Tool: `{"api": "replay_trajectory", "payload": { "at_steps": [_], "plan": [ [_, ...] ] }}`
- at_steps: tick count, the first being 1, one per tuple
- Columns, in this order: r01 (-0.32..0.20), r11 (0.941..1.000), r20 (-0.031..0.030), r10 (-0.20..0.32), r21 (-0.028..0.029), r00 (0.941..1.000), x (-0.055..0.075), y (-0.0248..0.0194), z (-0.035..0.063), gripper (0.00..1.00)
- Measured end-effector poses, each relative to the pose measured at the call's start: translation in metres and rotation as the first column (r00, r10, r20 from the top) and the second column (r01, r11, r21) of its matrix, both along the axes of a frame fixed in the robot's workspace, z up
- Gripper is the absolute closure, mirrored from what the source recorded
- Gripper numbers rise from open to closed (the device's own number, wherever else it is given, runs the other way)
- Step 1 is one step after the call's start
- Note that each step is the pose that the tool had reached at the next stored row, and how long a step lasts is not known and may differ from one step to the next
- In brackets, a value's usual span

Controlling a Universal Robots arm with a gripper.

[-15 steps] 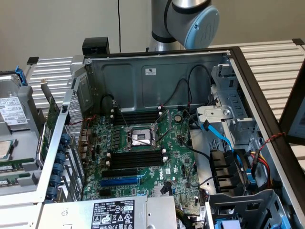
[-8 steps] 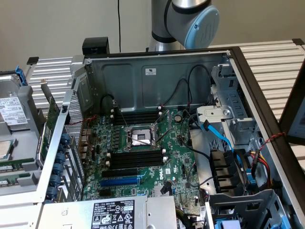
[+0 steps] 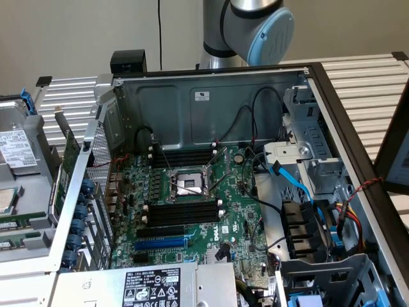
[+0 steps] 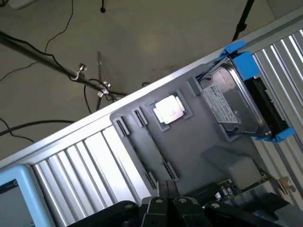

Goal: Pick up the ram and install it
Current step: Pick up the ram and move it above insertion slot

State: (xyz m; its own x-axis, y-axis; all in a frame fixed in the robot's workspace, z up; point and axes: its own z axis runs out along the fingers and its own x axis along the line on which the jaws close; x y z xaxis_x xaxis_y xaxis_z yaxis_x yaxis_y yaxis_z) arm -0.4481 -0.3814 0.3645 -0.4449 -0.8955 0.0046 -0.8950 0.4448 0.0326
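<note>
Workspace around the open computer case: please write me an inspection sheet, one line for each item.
surface: slatted metal table, carrying the open computer case.
job's things: the ram, a green stick, lies in the grey tray at the exterior view's left, outside the case; black slots look unfilled.
clutter: hard drive in a blue bracket and a processor, both in that tray.
claw: claw shut, near the grey tray.
cables: blue flat cable inside the case; black cord on the floor.
surroundings: robot arm behind the case; stand legs on the floor.
</note>
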Motion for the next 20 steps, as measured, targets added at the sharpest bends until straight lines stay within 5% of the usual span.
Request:
{"api": "replay_trajectory", "payload": {
  "at_steps": [5, 10, 17, 20],
  "plan": [
    [-0.091, 0.9958, -0.0001, 0.091, -0.0006, 0.9958, 0.0000, 0.0000, -0.0009, 0.90],
    [-0.181, 0.9835, -0.0001, 0.181, -0.0006, 0.9835, 0.0000, 0.0000, -0.0017, 0.90],
    [-0.304, 0.9526, -0.0001, 0.304, -0.0006, 0.9526, -0.0001, 0.0000, -0.0026, 0.89],
    [-0.354, 0.9351, 0.0000, 0.354, -0.0006, 0.9351, 0.0000, 0.0000, -0.0031, 0.76]
  ]
}}
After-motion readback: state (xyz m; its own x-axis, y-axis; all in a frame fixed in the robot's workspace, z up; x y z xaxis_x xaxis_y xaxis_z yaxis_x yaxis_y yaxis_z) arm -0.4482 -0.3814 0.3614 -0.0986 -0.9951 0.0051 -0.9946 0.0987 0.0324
